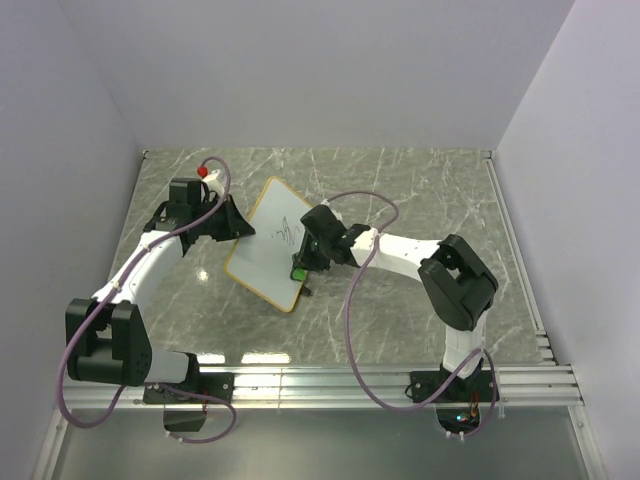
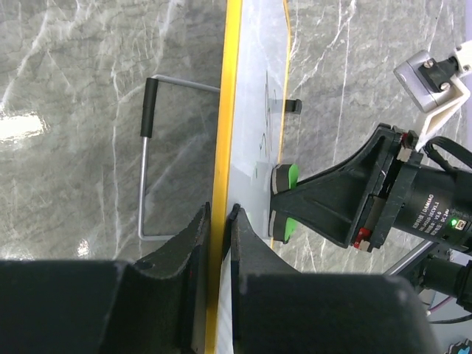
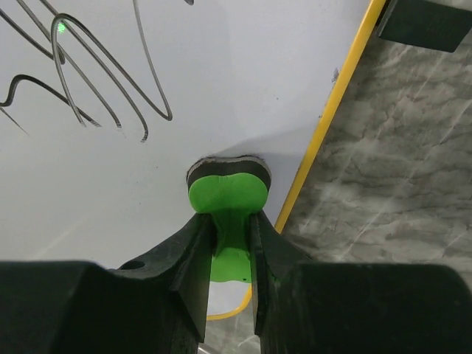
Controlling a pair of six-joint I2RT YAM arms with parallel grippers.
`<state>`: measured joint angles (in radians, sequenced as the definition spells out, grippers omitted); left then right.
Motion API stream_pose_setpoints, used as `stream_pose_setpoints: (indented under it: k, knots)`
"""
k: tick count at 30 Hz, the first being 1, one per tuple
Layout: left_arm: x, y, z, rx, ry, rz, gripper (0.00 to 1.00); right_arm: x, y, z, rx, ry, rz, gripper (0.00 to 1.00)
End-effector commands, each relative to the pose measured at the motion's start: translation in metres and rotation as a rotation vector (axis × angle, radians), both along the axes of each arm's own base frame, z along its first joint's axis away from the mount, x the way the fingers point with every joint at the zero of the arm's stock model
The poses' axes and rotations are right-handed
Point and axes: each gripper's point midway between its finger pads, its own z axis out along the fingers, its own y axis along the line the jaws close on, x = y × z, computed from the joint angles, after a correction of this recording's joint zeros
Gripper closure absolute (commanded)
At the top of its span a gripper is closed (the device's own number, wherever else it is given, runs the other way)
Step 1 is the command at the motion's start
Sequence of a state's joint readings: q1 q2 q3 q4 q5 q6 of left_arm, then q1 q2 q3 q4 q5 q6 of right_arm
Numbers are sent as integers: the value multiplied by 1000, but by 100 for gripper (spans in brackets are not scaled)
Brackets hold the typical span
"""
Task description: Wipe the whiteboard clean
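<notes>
Green eraser block (image 3: 227, 193) sits clamped in the right hand (image 3: 228, 225), pressed on the white, yellow-framed whiteboard (image 1: 262, 250) at the middle of the grey marble counter (image 1: 420, 190). Beyond, the left hand (image 2: 220, 221) pinches its frame. A hard stroke so near the edge could slip off or twist the board loose.

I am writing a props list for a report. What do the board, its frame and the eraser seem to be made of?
Board: smooth white sheet with a slight sheen, likely a coated surface; pen lines sit sharp on it. Frame: yellow-orange, matte; wood or plastic, unclear. Eraser: bright green body, probably plastic, with a dark pad layer, perhaps felt.
</notes>
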<state>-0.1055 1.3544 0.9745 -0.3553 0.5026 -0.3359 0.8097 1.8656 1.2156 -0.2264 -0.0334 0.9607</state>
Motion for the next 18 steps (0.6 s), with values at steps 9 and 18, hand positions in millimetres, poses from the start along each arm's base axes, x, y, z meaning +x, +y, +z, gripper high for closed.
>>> stream_pose_setpoints:
  k: [9,18]
  knots:
    - [-14,2,-7,58,39,10,100,66,61,74,92,-170,13,100]
    - [-16,-1,-9,70,39,1,100,82,87,85,156,-154,25,100]
